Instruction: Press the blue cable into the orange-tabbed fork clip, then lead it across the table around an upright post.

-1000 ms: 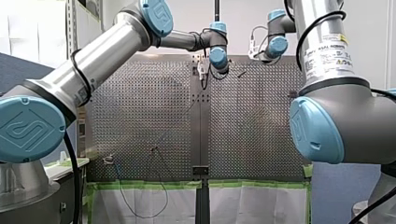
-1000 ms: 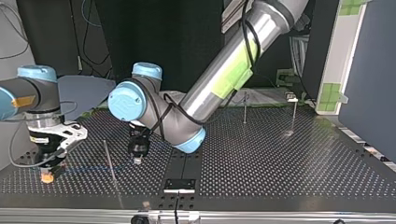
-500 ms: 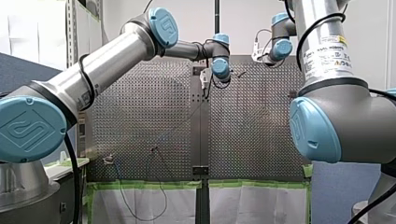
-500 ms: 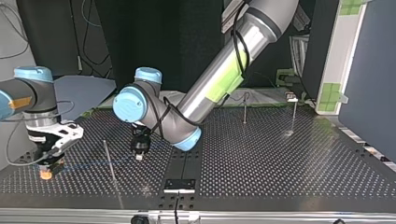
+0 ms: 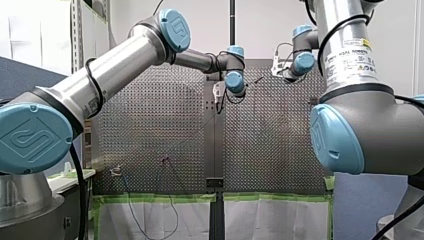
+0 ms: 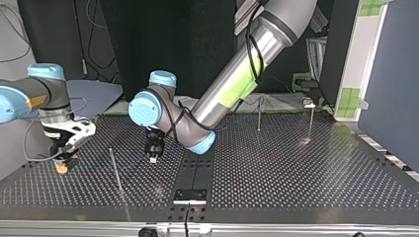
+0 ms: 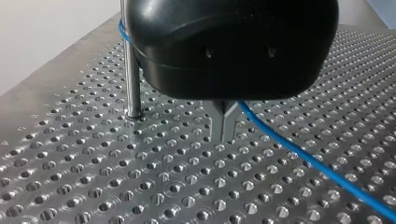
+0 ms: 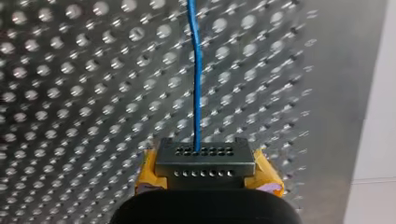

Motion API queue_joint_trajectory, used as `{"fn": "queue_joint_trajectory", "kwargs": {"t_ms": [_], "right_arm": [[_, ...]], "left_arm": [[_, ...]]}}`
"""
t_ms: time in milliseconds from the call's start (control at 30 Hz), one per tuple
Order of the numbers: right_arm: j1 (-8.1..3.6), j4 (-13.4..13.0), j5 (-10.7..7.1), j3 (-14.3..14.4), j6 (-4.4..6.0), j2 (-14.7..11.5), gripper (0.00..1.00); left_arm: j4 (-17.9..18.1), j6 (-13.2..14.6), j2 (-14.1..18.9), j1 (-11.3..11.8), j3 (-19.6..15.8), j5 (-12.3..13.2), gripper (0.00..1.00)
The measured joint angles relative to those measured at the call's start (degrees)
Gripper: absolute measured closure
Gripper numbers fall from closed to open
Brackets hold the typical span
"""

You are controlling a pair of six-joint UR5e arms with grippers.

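Cable (image 7: 299, 154): blue and thin, being held at two places.

Left gripper (image 7: 225, 133): black body. Its metal fingers are being pressed narrow on the cable, with the tips just above the table (image 6: 296, 177).

Right gripper (image 8: 205, 163): yellow pads showing. Its jaws are being closed on a dark block with rows of holes, and the cable is running straight ahead from it.

Location: in the top view the cable is being stretched as a faint line across the lower left of the frame. It runs from the right gripper at the far left to the left gripper, left of centre.

Post (image 6: 115, 170): thin and upright, standing between the two grippers. In the left wrist view it is being touched high up by the cable, just beside that gripper.

Clip: not being made out with certainty in any view.

Judgement: the lead around the post is being taken as the step in hand. The cable's long axis is lying gripper to gripper past the post, and the left gripper is being judged the nearer
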Motion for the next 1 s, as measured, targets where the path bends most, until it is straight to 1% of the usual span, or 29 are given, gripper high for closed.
{"fn": "queue_joint_trajectory", "kwargs": {"t_ms": [167, 433, 467, 500, 533, 567, 600, 633, 733, 767, 800, 833, 867, 900, 967, 1000], "right_arm": [[-0.24, -2.7, 0.11, 2.7, 1.55, 0.0, 1.0], [-0.28, -7.0, 0.73, 7.1, 3.04, 0.2, 1.0], [-0.24, -7.7, 0.88, 7.8, 3.12, 0.4, 1.0], [-0.19, -8.2, 0.95, 8.2, 3.13, 0.6, 1.0], [-0.14, -8.6, 0.97, 8.7, 3.12, 0.9, 1.0], [-0.09, -9.3, 1.0, 9.3, 3.06, 1.4, 1.0], [-0.06, -9.7, 1.08, 9.8, 2.97, 1.8, 1.0], [-0.05, -10.2, 1.19, 10.3, 2.86, 2.2, 1.0], [-0.11, -11.8, 1.56, 11.8, 2.5, 3.5, 1.0], [-0.15, -12.4, 1.66, 12.5, 2.38, 4.0, 1.0], [-0.19, -12.9, 1.72, 13.0, 2.31, 4.3, 1.0], [-0.22, -13.3, 1.77, 13.4, 2.24, 4.6, 1.0], [-0.27, -13.6, 1.88, 13.9, 2.06, 5.0, 1.0], [-0.29, -13.8, 2.04, 14.2, 1.81, 5.4, 1.0], [-0.29, -14.1, 2.5, 14.6, 1.1, 6.4, 1.0], [-0.27, -14.2, 2.68, 14.7, 0.79, 6.9, 1.0]], "left_arm": [[0.2, 0.0, 0.0, 0.0, 0.0, -0.5, 1.0], [0.3, 0.1, 0.0, 0.0, 0.0, -1.6, 1.0], [0.4, 0.1, 0.0, 0.0, 0.0, -1.7, 0.93], [0.4, 0.2, 0.0, 0.0, 0.0, -1.8, 0.93], [0.6, 0.3, 0.0, -0.1, 0.0, -1.9, 0.69], [0.8, 0.4, 0.0, -0.1, 0.0, -2.0, 0.56], [1.0, 0.5, 0.0, -0.1, 0.1, -2.0, 0.56], [1.3, 0.7, 0.0, -0.2, 0.1, -2.0, 0.51], [1.6, 1.1, 0.0, -0.2, 0.2, -1.9, 0.51], [1.7, 1.2, 0.0, -0.2, 0.2, -1.8, 0.49], [1.7, 1.3, 0.0, -0.2, 0.2, -1.7, 0.49], [1.8, 1.5, 0.0, -0.2, 0.3, -1.7, 0.42], [1.8, 1.6, 0.0, -0.2, 0.3, -1.6, 0.31], [1.8, 1.6, 0.0, -0.2, 0.3, -1.5, 0.31], [1.7, 1.7, 0.0, -0.1, 0.3, -1.5, 0.05], [1.7, 1.7, 0.0, -0.1, 0.3, -1.6, 0.05]]}}
